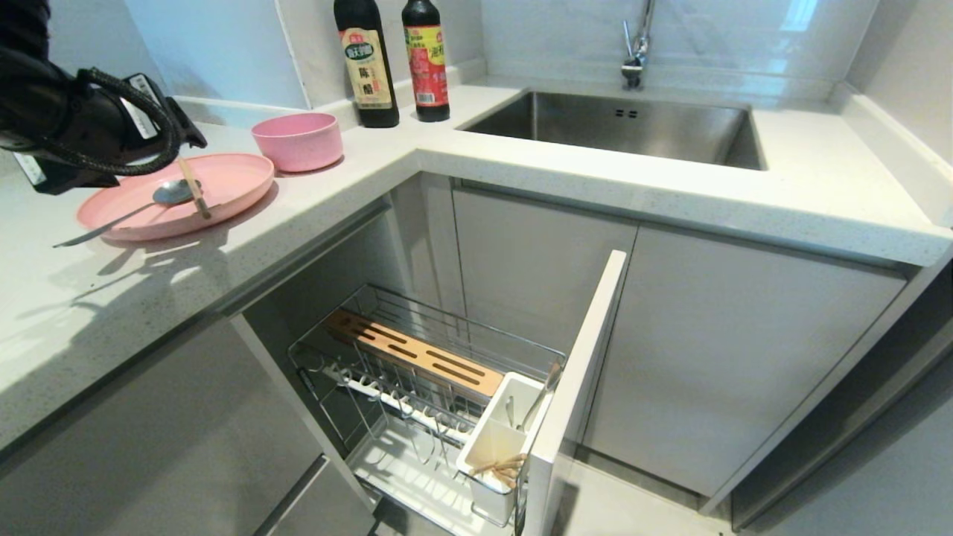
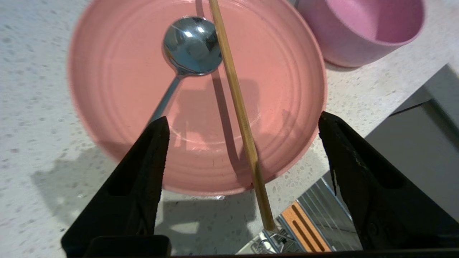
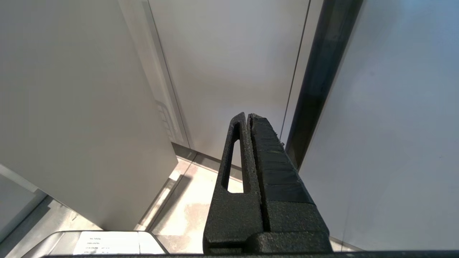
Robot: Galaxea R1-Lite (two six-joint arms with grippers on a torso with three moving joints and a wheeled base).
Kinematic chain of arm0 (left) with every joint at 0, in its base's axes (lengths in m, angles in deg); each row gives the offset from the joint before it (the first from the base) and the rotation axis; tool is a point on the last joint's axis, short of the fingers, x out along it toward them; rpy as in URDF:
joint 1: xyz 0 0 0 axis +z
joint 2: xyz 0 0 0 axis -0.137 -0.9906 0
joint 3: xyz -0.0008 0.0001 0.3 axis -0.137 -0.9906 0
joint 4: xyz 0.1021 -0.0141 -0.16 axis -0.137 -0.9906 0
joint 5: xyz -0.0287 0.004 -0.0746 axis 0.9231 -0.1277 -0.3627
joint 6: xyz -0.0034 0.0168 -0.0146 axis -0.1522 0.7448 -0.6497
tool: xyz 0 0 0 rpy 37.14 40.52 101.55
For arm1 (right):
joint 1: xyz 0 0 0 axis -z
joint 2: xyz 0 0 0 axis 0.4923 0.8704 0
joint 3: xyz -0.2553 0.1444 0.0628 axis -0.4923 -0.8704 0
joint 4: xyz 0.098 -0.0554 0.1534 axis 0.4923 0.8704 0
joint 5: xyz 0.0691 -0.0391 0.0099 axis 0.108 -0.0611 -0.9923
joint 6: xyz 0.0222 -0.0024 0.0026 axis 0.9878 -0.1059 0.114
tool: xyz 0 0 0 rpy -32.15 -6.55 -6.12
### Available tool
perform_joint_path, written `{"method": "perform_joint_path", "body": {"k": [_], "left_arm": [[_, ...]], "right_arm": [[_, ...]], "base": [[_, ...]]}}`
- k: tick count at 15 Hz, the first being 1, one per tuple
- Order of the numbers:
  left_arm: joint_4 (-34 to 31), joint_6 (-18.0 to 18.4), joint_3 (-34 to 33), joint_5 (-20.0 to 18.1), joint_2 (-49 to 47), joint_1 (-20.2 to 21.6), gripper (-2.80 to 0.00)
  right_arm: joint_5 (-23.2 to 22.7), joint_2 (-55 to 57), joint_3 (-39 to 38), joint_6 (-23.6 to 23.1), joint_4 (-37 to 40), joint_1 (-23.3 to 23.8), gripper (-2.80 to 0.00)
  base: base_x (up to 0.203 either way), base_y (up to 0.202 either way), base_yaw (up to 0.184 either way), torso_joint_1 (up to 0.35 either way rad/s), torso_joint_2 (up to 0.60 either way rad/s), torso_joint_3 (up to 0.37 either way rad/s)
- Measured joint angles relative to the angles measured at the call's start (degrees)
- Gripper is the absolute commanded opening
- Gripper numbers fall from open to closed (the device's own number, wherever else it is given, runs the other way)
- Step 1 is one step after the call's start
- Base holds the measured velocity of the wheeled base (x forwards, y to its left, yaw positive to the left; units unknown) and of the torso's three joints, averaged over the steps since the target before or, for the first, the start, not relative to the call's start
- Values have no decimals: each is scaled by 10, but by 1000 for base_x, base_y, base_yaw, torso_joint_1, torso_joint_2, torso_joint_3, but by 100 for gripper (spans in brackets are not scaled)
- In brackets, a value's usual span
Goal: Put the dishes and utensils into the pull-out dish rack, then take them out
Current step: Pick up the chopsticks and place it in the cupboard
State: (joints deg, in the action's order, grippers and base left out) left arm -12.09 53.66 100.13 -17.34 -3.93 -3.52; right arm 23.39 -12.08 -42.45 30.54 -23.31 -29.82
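Observation:
On the counter a pink plate (image 1: 223, 179) (image 2: 125, 100) carries a metal spoon (image 1: 170, 195) (image 2: 192, 44) and one wooden chopstick (image 1: 195, 190) (image 2: 233, 82). The chopstick's end overhangs the plate's rim. A pink bowl (image 1: 298, 140) (image 2: 358, 32) stands just beyond the plate. My left gripper (image 2: 243, 118) hangs open above the plate, its fingers wide on either side of the chopstick and touching nothing. The pull-out dish rack (image 1: 387, 387) (image 2: 304, 229) stands drawn out below the counter. In the right wrist view my right gripper (image 3: 248, 116) is shut and empty, parked low by cabinet fronts.
Two dark sauce bottles (image 1: 394, 59) stand at the counter's back corner, with a steel sink (image 1: 618, 126) and tap to the right. The rack's white utensil cup (image 1: 495, 439) sits against its grey front panel (image 1: 581, 387), which juts into the aisle.

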Motion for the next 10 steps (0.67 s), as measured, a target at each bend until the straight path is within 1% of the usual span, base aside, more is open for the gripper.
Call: {"method": "perform_joint_path", "body": {"k": [4,10], "left_arm": [[0,0,2,0,-30,-3,0],[1,0,2,0,-49,-4,0]], "right_arm": [[0,0,0,0,0,0,-280],[0,0,0,0,0,0,-280]], "base": [[0,0,0,0,0,0],[0,0,0,0,0,0]]}}
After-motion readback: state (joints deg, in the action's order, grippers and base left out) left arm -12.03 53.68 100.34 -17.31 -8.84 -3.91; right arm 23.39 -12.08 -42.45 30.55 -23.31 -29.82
